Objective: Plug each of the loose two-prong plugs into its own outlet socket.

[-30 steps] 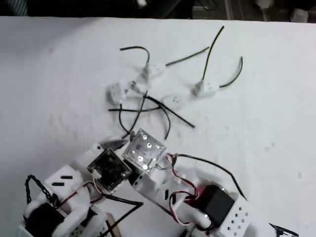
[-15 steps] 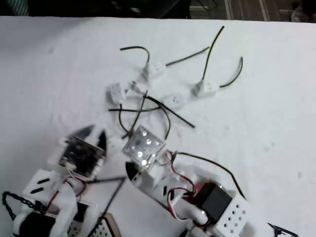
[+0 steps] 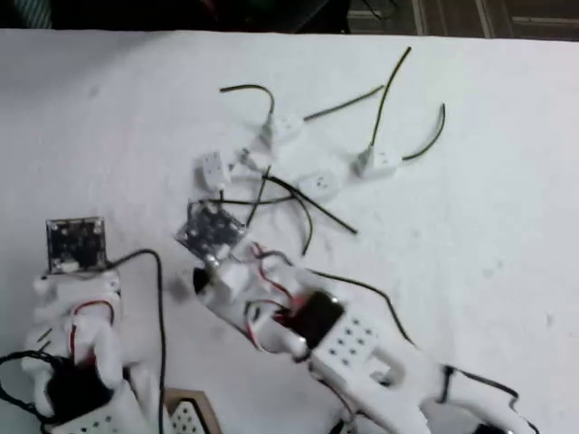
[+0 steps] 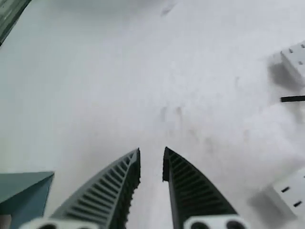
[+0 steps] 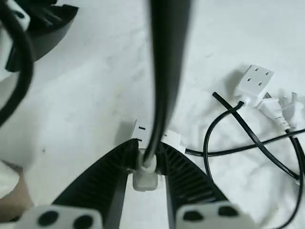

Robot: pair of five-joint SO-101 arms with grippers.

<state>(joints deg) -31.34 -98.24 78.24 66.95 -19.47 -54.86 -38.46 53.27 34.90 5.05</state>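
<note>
My right gripper (image 5: 145, 148) is shut on a small pale two-prong plug (image 5: 143, 177) whose black cord (image 5: 162, 71) runs up past the camera. The plug sits right at a white outlet socket (image 5: 159, 136) lying on the table. In the high view the right arm's wrist (image 3: 210, 228) covers this spot, just below the cluster of white sockets (image 3: 213, 168) and black cords (image 3: 298, 194). My left gripper (image 4: 151, 153) hovers over bare white table with its fingers slightly open and nothing between them. Its arm (image 3: 74, 244) stands at the left.
Further sockets lie at the back (image 3: 282, 128), in the middle (image 3: 318, 186) and to the right (image 3: 378, 161), each with a short cord. Another socket (image 5: 255, 82) and a loose plug (image 5: 279, 106) lie beyond my right gripper. Two sockets (image 4: 295, 59) (image 4: 290, 193) edge the left wrist view.
The left arm has drawn away to the left, clear of the right arm. The right arm has swung forward and left toward the socket cluster, holding the plug.
</note>
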